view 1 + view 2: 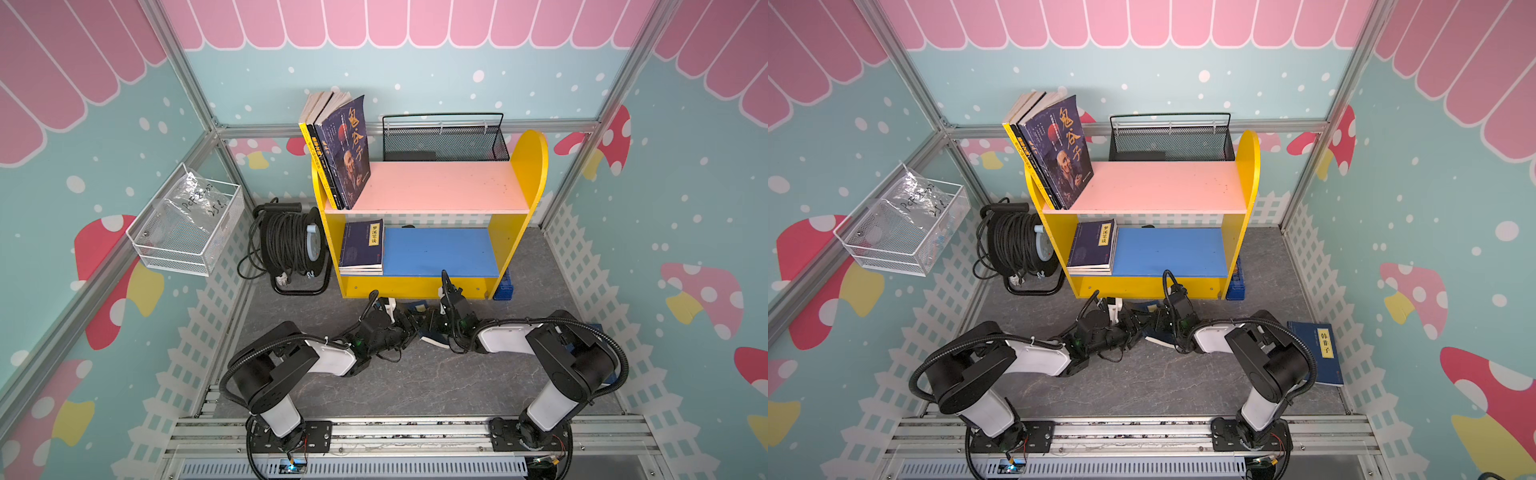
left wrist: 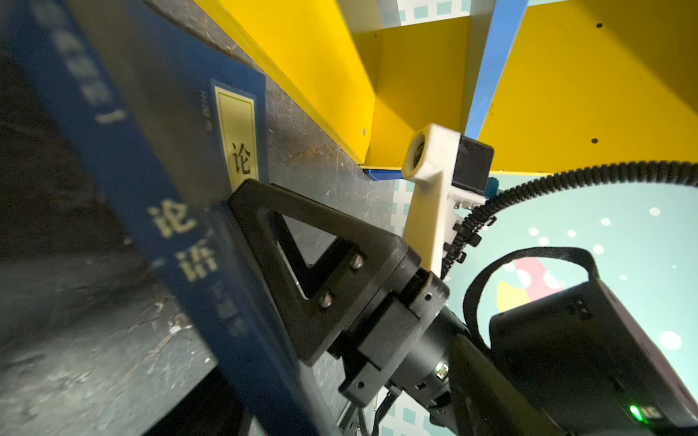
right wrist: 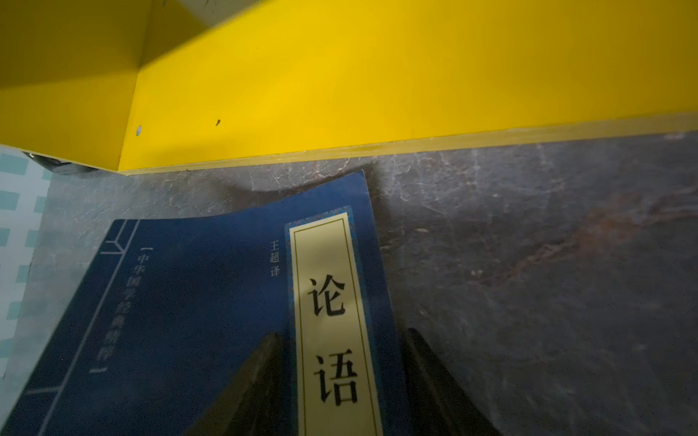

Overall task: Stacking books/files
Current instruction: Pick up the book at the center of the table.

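Right wrist view: I'm pinching the navy book [image 3: 211,313] with my right gripper [image 3: 340,377] straddling its edge, lifting it for my left gripper [image 1: 409,322], which is mostly open, though whether it's closing I'm unable to judge.

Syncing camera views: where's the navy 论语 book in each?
Top view: navy book on the floor, centre, mostly hidden.
Top view: same spot.
Left wrist: left half, tilted.
Right wrist: lower middle, cover showing.
Shared landmark: yellow shelf base beside it.
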